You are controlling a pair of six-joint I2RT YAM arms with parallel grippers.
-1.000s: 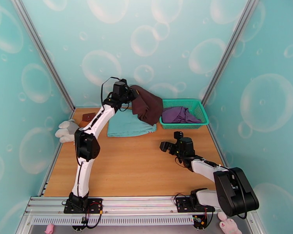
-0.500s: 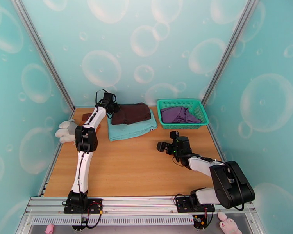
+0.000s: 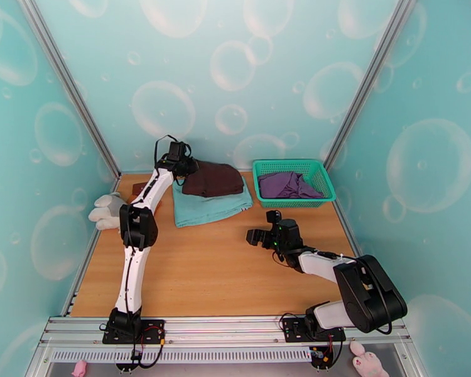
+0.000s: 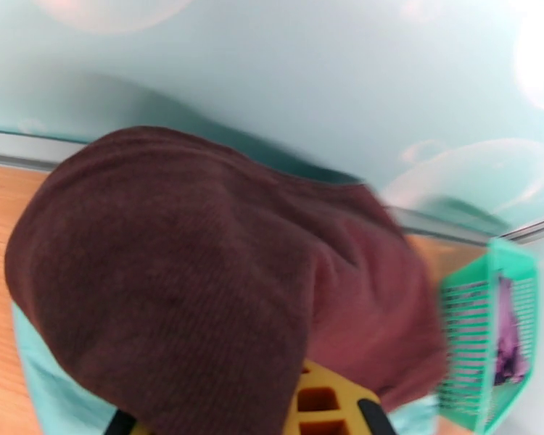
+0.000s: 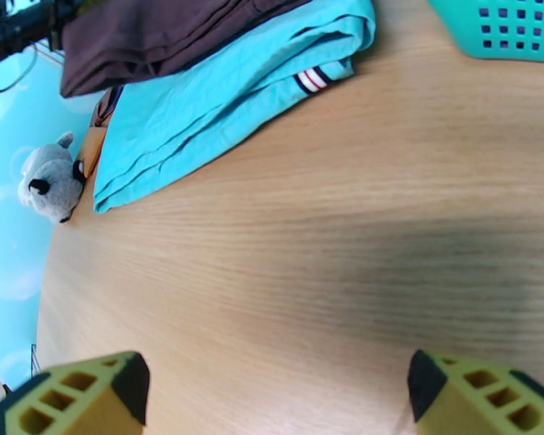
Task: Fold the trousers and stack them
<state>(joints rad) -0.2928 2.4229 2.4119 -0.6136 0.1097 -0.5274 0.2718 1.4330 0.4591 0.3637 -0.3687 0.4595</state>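
Dark brown trousers lie folded on top of the folded teal cloth, at the back of the wooden surface, just left of centre. Left end effector sits at the bundle's left edge, clenched on the trousers. In its wrist view the ribbed brown fabric drapes over the yellow fingers. Right end effector is released, fingers spread wide, hovering above bare wood near the middle, well apart from the stack. Green basket stands just right of the stack and holds a purple garment. Grey plush toy lies at the left edge.
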